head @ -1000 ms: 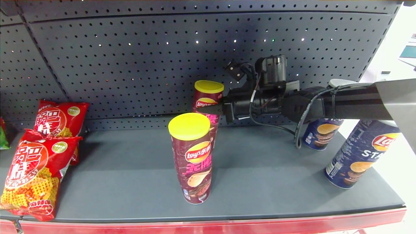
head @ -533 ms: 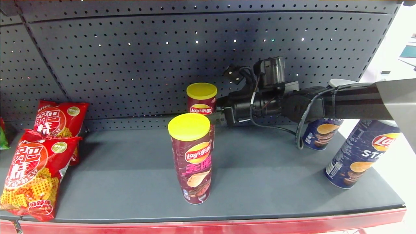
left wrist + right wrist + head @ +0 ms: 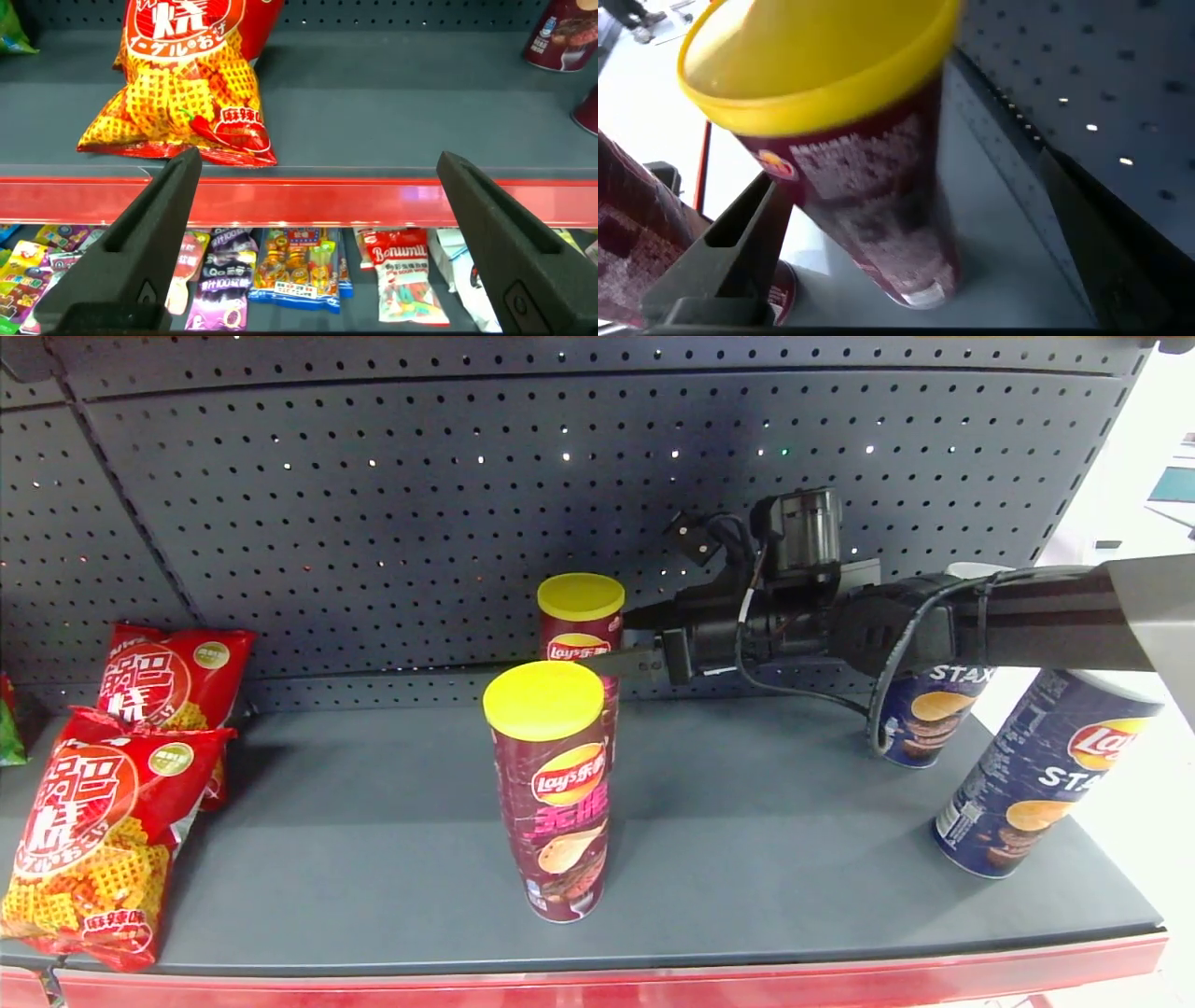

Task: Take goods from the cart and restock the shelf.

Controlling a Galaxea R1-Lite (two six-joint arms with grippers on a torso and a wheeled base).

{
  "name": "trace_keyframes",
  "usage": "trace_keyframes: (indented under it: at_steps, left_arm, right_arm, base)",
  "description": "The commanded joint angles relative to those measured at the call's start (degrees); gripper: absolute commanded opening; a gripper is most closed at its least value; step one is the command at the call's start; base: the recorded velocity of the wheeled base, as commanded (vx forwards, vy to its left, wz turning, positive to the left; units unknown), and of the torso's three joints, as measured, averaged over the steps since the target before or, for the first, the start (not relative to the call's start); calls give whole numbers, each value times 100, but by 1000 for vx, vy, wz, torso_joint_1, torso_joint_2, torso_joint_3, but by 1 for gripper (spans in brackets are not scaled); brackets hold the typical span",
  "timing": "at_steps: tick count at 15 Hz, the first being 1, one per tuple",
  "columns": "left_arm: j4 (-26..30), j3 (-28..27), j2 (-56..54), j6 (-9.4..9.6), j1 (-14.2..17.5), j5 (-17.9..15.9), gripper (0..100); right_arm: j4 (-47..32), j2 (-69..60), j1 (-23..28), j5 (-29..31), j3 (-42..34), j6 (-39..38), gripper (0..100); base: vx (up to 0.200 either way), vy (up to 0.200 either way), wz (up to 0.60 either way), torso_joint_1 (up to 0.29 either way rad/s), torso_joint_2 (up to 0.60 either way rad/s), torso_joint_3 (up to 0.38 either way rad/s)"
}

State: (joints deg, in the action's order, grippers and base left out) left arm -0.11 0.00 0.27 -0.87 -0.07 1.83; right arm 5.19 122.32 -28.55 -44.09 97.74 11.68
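Against a second ago, finds the rear chip can [image 3: 580, 616] slightly further left. On the floor of the shelf [image 3: 747, 821] at upper centre of the head view, upright, directly behind the front chip can [image 3: 553, 784]. Finds the right gripper [image 3: 624, 639] still at the rear can, fingers parted wider than the can and gripping nothing. In the right wrist view, places the yellow-lidded can between the two fingers with a clear gap on one side (contact on the other hard to judge). Leaves the front can, the near blue can [image 3: 1036, 775], the far blue can [image 3: 924, 709] and the two red snack bags [image 3: 103, 840] unmoved.

Along the bottom of the frame, notes the red edge strip [image 3: 653, 985] close before the front can. Offers open shelf floor right of the maroon cans, up to the blue pair, and again left of them, up to the bags. Behind the rear can, little room before the pegboard back [image 3: 420, 523].

In the left wrist view, shows the left gripper [image 3: 320, 159] spread wide and empty, level with the red strip, with a snack bag just beyond at upper left.
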Motion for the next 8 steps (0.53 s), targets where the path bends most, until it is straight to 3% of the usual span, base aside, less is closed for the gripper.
trace_keyframes:
  at_steps: [1,8]
  left_arm:
    - [-7,0,8,-1,-1,2,100]
    - [2,0,8,-1,-1,2,100]
  right_arm:
    - [-1,-112,130,-3,-1,1,100]
    - [-1,-367,420,-20,-19,10,100]
  base:
    - [0,0,0,0,0,0]
    - [0,0,0,0,0,0]
